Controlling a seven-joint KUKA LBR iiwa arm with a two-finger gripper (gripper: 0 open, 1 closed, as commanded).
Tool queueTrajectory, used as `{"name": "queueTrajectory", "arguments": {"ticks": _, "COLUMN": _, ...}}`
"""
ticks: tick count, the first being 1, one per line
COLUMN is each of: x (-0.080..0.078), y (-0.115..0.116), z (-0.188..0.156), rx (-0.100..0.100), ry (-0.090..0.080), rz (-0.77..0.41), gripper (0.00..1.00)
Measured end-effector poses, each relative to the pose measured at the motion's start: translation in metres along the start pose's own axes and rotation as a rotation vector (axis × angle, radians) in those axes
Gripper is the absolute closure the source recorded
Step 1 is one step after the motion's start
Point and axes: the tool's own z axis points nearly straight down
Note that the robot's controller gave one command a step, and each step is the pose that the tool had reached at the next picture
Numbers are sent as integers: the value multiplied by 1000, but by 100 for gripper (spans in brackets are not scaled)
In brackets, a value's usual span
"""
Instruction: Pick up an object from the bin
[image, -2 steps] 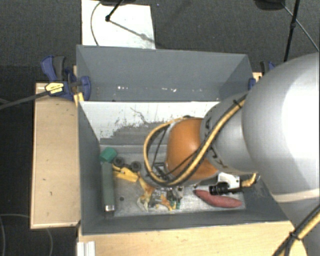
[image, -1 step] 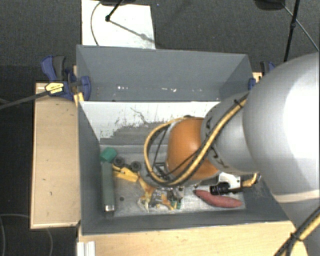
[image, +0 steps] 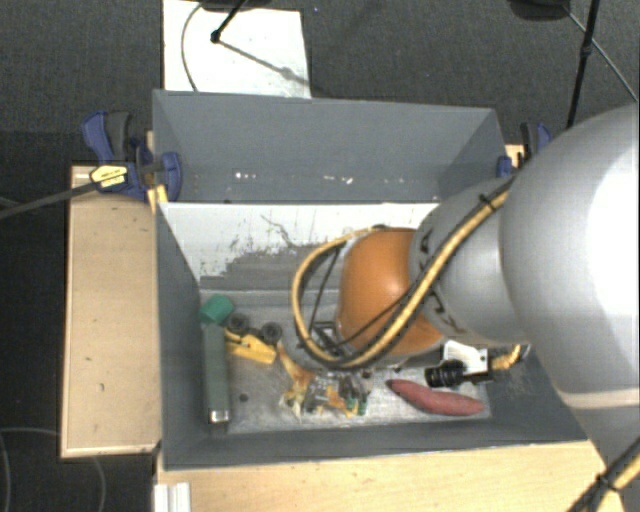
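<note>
Dark floor (image: 60, 60) surrounds a grey metal bin (image: 330, 150) with tall sloping walls, and you are looking down into it from above. Your silver arm (image: 560, 260) comes in from the right and covers the bin's right side. Its wrist carries a rounded orange cover (image: 375, 285), with black and yellow cables (image: 305, 290) looped just to the left. Below the cover, the hand (image: 328, 382) is low over the bin floor at the front middle; you cannot tell whether it is open, closed or gripping anything. A grey tube (image: 216, 375) with a green cap at its far end lies along the left wall. A dark red oblong thing (image: 437, 400) lies at the front right. Right under the hand sits a small heap of green, orange and pale bits (image: 322, 400), the nearest thing to it. A yellow piece (image: 250, 348) lies between the tube and the hand.
</note>
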Motion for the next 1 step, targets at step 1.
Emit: {"name": "queueTrajectory", "arguments": {"ticks": 1, "x": -1, "y": 0, "z": -15, "rx": -2, "ry": -5, "rz": -1, "gripper": 100}}
